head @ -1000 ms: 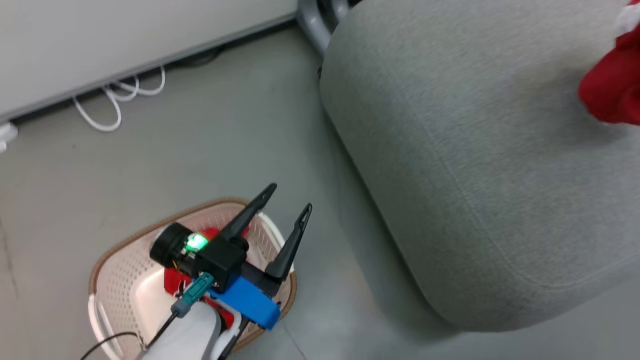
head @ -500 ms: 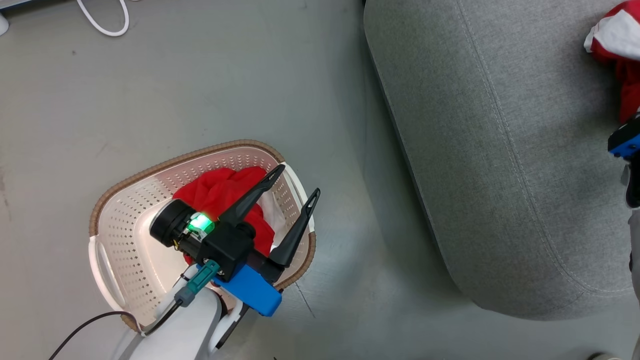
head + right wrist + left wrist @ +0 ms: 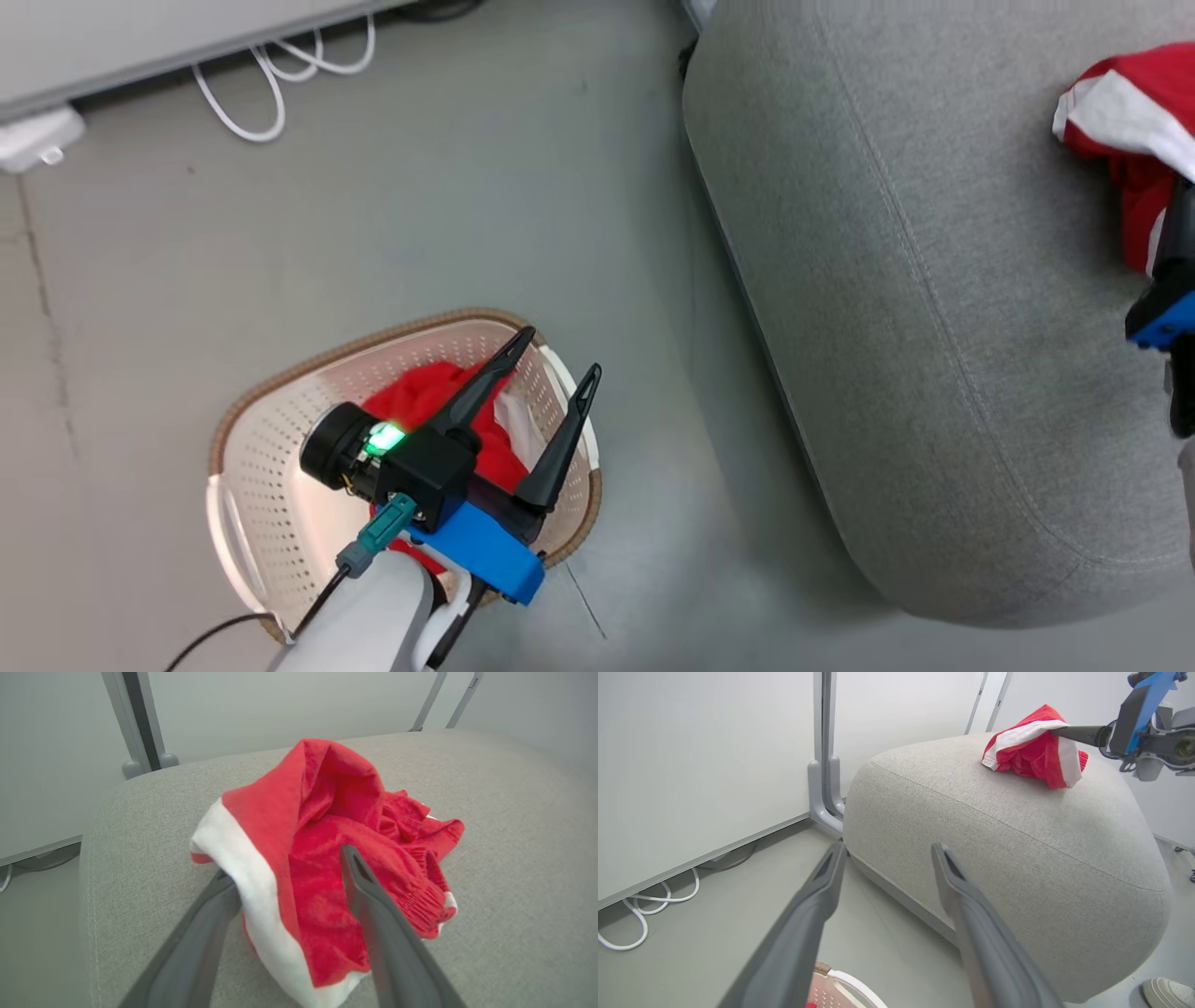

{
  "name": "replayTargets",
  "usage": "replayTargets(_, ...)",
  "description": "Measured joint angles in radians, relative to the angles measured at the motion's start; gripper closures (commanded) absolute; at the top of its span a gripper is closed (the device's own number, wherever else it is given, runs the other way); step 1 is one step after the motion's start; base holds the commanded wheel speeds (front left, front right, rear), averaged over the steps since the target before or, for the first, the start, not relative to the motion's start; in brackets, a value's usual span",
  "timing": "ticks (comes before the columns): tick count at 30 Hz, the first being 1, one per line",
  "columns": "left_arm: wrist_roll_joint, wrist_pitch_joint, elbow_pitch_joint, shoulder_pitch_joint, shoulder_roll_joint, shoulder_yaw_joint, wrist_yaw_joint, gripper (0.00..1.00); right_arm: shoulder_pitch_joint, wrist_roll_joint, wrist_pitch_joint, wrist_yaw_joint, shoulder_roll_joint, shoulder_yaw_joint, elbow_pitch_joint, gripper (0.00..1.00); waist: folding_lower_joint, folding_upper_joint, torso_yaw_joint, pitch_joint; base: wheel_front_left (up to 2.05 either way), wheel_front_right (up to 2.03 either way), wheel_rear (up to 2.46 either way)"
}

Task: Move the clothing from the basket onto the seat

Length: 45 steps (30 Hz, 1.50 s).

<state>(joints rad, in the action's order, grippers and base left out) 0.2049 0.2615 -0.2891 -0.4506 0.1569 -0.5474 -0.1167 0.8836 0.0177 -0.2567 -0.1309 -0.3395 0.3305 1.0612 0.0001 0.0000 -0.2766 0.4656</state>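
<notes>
The grey seat point(image 3: 934, 280) stands on the floor point(image 3: 467, 205), and one red and white jersey point(image 3: 317, 812) lies crumpled on top of it, near the seat's far right part in the head view. The right gripper point(image 3: 287, 865) is at that jersey, low over the seat top. Its two fingers are spread wide, with loose cloth lying between them and the white band draped over one finger. Nothing is pinched, so the jersey rests on the seat by its own weight. Off the seat's left side, on the floor and apart from the seat, sits the basket point(image 3: 271, 467), with a second red jersey point(image 3: 420, 397) bunched inside it. The left gripper point(image 3: 560, 355) hangs above the basket on the side nearer the seat, its fingers wide apart, empty and pointing toward the seat. Beyond the seat's left side, white cables point(image 3: 271, 103) loop on the floor at the foot of a pale wall panel point(image 3: 691, 765). A pale shoe point(image 3: 1169, 991) shows on the floor beside the seat's base in the left wrist view.
</notes>
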Motion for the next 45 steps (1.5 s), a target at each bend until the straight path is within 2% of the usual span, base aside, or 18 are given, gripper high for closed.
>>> replayTargets(5, 0.021, 0.001, -0.001, 0.057, -0.038, 0.04, 0.009, 0.0, -0.06, -0.022, -0.003, 0.0, -0.027, -0.046, -0.038, 0.0, -0.0002, 0.0, 0.019, -0.086, 0.0, 0.0, 0.0)
replayTargets(13, 0.038, 0.001, -0.003, 0.222, -0.073, 0.16, 0.035, 0.0, -0.236, -0.014, 0.012, 0.0, -0.014, -0.117, -0.221, 0.0, -0.0004, 0.0, 0.074, -0.269, 0.0, 0.0, 0.0)
replayTargets(21, 0.03, 0.001, -0.005, 0.354, -0.078, 0.279, 0.048, 0.0, -0.511, 0.019, 0.093, 0.0, 0.039, -0.142, -0.552, 0.0, -0.0005, 0.0, 0.146, -0.404, 0.0, 0.0, 0.0)
replayTargets(27, 0.027, 0.001, 0.008, 0.409, -0.082, 0.361, 0.062, 0.0, -0.729, 0.025, 0.178, 0.0, 0.118, -0.148, -0.844, 0.0, -0.0004, 0.0, 0.22, -0.463, 0.0, 0.0, 0.0)
replayTargets(31, 0.025, 0.001, 0.013, 0.431, -0.088, 0.404, 0.063, 0.0, -0.829, 0.025, 0.221, 0.0, 0.168, -0.17, -0.973, 0.0, -0.0003, 0.0, 0.258, -0.484, 0.0, 0.0, 0.0)
replayTargets(37, 0.019, 0.001, 0.012, 0.438, -0.094, 0.446, 0.061, 0.0, -0.903, 0.028, 0.249, 0.0, 0.212, -0.201, -1.064, 0.0, -0.0002, 0.0, 0.29, -0.498, 0.0, 0.0, 0.0)
replayTargets(45, 0.003, 0.001, -0.005, 0.441, -0.1, 0.476, 0.053, 0.0, -0.932, 0.025, 0.244, 0.0, 0.243, -0.237, -1.082, 0.0, -0.0001, 0.0, 0.303, -0.502, 0.0, 0.0, 0.0)
